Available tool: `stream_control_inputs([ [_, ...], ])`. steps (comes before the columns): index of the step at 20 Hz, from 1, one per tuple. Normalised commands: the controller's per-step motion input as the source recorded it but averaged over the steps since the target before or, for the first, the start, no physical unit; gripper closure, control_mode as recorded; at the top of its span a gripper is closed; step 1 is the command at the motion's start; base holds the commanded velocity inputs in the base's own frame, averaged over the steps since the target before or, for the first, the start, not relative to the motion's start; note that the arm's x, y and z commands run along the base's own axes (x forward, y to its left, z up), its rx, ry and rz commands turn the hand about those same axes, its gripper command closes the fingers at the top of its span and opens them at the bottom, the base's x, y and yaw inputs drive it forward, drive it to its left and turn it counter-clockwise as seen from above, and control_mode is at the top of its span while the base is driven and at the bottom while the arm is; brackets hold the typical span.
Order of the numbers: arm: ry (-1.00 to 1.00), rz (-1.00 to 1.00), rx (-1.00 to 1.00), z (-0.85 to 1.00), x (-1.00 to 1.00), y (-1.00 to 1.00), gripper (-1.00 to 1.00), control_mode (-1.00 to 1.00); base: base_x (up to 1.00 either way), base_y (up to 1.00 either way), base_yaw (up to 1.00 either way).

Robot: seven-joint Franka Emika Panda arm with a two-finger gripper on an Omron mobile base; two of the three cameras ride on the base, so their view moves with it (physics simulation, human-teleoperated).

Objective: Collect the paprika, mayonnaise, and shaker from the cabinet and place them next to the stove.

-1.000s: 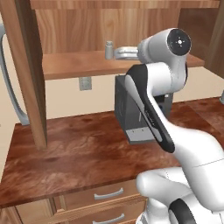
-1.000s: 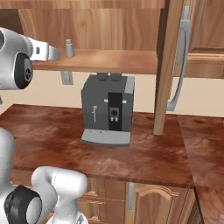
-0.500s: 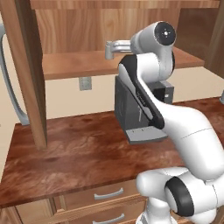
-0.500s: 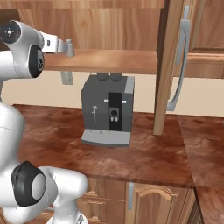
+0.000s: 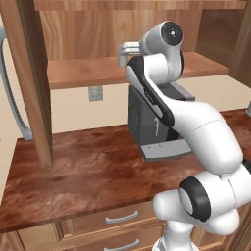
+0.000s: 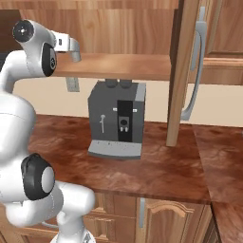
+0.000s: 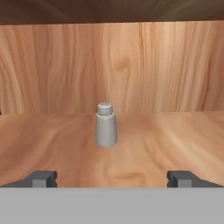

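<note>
Standing upright on the plank shelf (image 7: 175, 144) of the cabinet (image 5: 37, 88), the shaker (image 7: 106, 125) was seen in the hand view, centred betw. the 2 finger tips (image 7: 41, 178) and well back from them, no contact. It was small, grey-white, w/ a rounded ribbed top; the cabinet's back panel was seen behind it. The shelf around it was bare wood as far as the hand view reached.

The gripper (image 7: 112, 178) was noted spread wide, tips far apart at either side of the frame, nothing betw. them. From the left base view the hand (image 5: 128, 50) was seen at shelf level, reaching in over the front edge of the plank; the shaker itself could only partly be made out there, the rest being hidden behind the hand. In the right base view the hand (image 6: 71, 47) was likewise seen at the shelf's left end, level w/ the plank.

A grey coffee machine (image 6: 117, 118) was noted on the dark marbled counter (image 6: 166, 171), directly under the shelf. An open cabinet door (image 6: 182, 71) was seen at the right of the machine, hanging above the counter. A wall outlet (image 5: 95, 92) was noted below the plank. Lower drawers w/ silver handles (image 5: 120, 217) were seen under the counter edge.
</note>
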Motion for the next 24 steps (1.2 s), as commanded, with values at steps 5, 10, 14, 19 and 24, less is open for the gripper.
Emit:
stream_control_inputs([
  [5,0.0,0.0,-0.03,0.0,0.41,0.16,-1.0,-1.0,0.0,0.0,0.0],
  [10,0.01,0.0,-0.02,0.0,0.45,0.17,-1.0,-1.0,0.0,0.0,0.0],
  [14,0.0,0.0,0.0,0.0,0.47,0.02,-1.0,-1.0,0.0,0.0,0.0],
  [19,0.0,0.0,0.0,-0.03,0.41,0.0,-1.0,-1.0,0.0,0.0,0.0],
  [24,0.0,0.0,0.0,0.0,0.14,0.0,-1.0,-1.0,0.0,0.0,0.0],
])
